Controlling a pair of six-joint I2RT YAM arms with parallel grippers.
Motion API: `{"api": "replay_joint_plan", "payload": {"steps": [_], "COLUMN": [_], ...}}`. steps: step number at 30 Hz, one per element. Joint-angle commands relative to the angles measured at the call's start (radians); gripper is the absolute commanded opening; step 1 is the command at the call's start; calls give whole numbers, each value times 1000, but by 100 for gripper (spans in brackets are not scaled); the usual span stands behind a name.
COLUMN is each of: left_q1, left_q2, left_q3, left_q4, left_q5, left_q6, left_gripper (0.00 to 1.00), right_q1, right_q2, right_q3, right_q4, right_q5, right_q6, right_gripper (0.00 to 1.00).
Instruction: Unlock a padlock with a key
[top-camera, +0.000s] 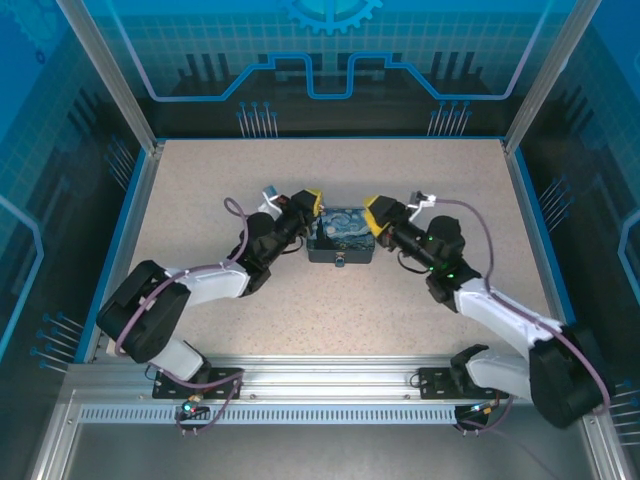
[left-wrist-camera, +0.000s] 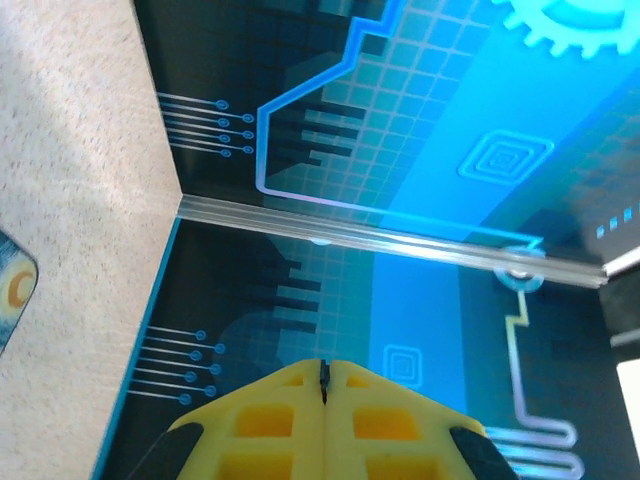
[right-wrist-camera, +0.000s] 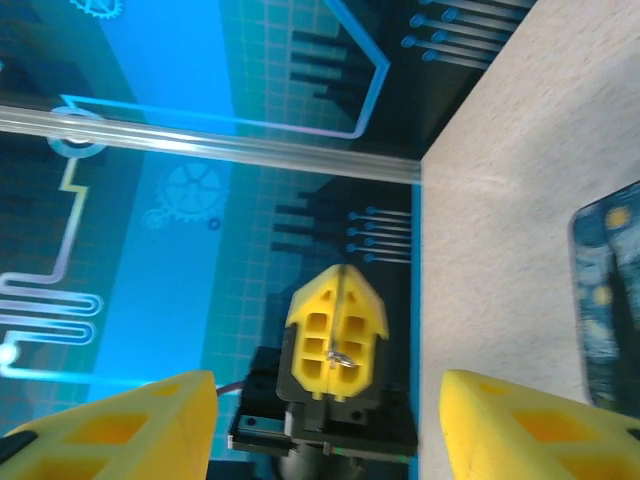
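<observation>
No readable text, no legible labels, brands, numbers or signs

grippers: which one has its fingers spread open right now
The right gripper: its yellow fingers stand wide apart in its wrist view. The left gripper has its fingers pressed together, pinching the small metal key.

A sandy bench in a blue room.
The walls have bright lines and gear shapes; shiny metal posts stand at the corners.

Lab robot cell: aluminium frame, circuit-print walls, speckled tabletop.
</observation>
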Motion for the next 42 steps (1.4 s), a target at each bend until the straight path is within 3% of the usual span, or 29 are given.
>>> {"api": "replay_joint_plan", "payload": {"steps": [1,3,6,9,15,25,32,38,42], "left_q1": [26,36,24,-10,-22,-21,-21,-22,-23], "left_q2": [-41,-47,-95,-154,-210,-218,-169,-109,-84], "left_q3": [47,90,194,275,346,283,216,142,119], "left_q4": [-40,-73,-365,-649,-839,-690,-498,-277,-186], "left_q5": [146,242,306,218,132,132,110,64,30], "left_q6": [225,368,631,873,1019,951,761,580,528], "left_gripper": [0,0,0,0,0,0,0,0,0], "right_q1": [-44,-63,-65,-57,-26,8,21,52,76], "right_q2": [-88,-102,-89,-65,7,103,179,259,310], "right_q3": [57,89,128,141,165,189,196,224,230], "right_q4": [-356,-419,-443,-421,-364,-117,113,188,254], "right_q5": [-51,-76,-102,-107,-100,-119,-159,-154,-145], "right_q6": [-176,-207,-223,-217,-202,-167,-143,-111,-76], "right_gripper": [60,59,59,59,59,53,46,43,40]}}
